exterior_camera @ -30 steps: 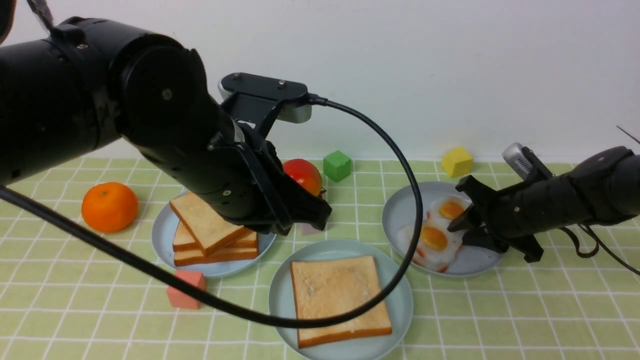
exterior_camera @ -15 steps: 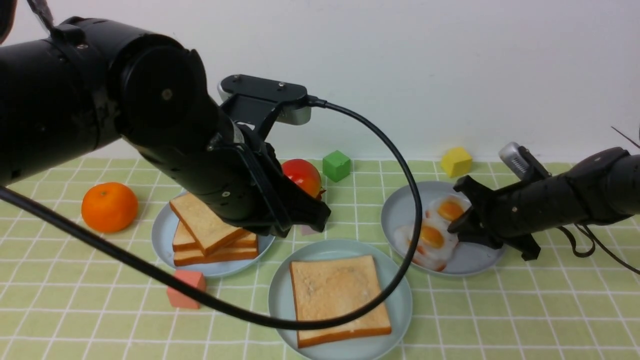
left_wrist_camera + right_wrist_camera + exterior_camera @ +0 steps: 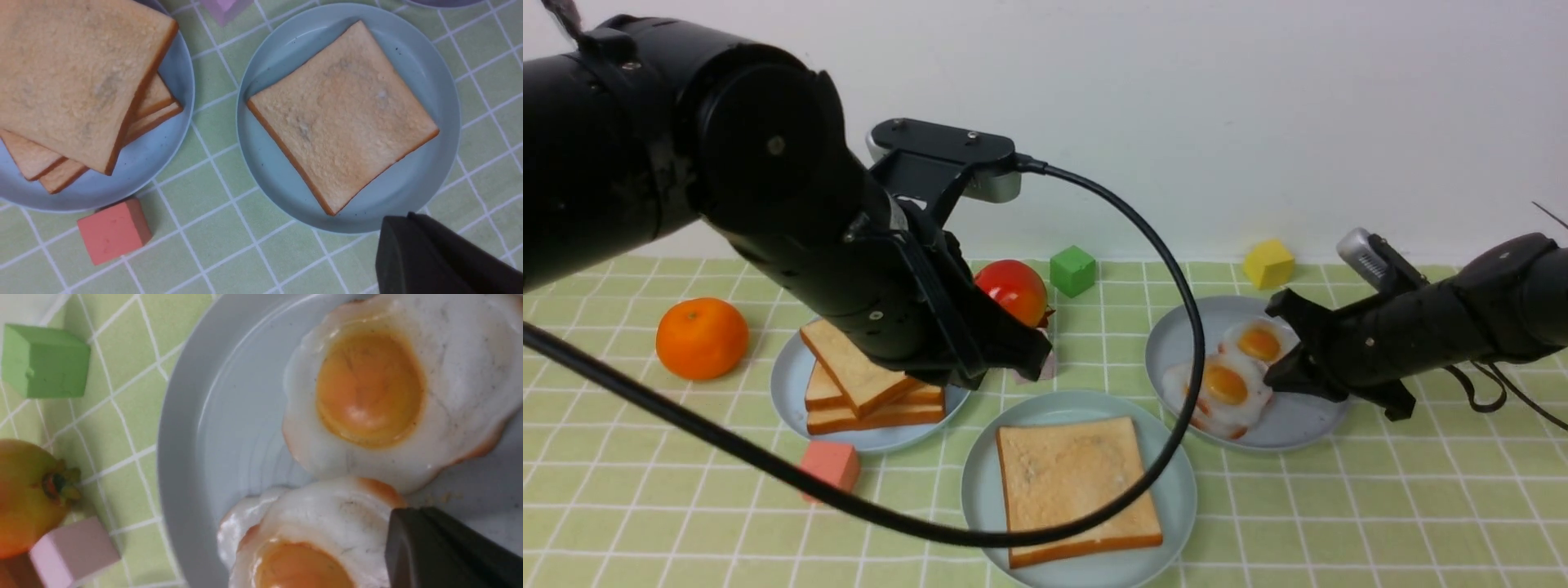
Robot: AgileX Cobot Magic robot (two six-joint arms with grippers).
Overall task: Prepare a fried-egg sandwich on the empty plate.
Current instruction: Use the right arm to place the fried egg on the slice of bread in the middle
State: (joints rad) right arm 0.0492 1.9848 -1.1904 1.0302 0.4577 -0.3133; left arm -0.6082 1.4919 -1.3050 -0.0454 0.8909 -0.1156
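toast slice (image 3: pixel 1078 490) square, flat on mint plate (image 3: pixel 978 482), edge facing 6 o'clock; eggs (image 3: pixel 1227 385) nudged toward 9 o'clock; left gripper (image 3: pixel 1031 361), right gripper (image 3: pixel 1276 376): closure unclear.

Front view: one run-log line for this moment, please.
stage: egg pickup | mint plate: one toast slice | right gripper: at near egg, grip unclear | left gripper: raised, holding nothing
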